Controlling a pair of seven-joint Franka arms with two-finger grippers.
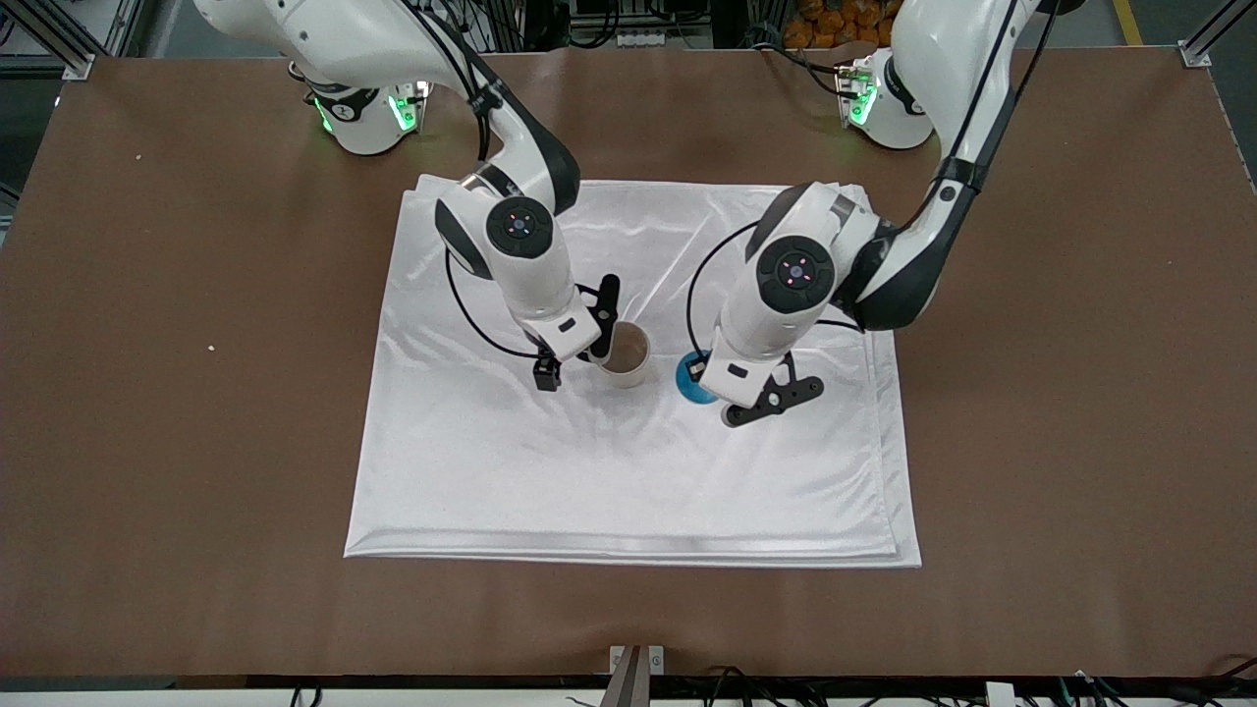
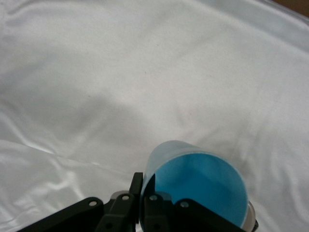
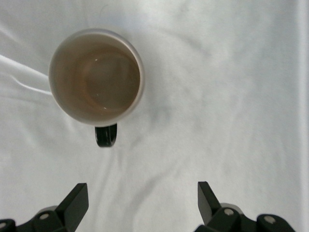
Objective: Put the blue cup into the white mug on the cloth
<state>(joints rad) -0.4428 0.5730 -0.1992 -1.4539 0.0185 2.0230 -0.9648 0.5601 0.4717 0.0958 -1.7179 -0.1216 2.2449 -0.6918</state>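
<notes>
While the right gripper is hovering with fingers spread beside the white mug standing on the cloth, the left gripper is pinching the blue cup by its rim, apparently lifted, ready to nest it.
</notes>
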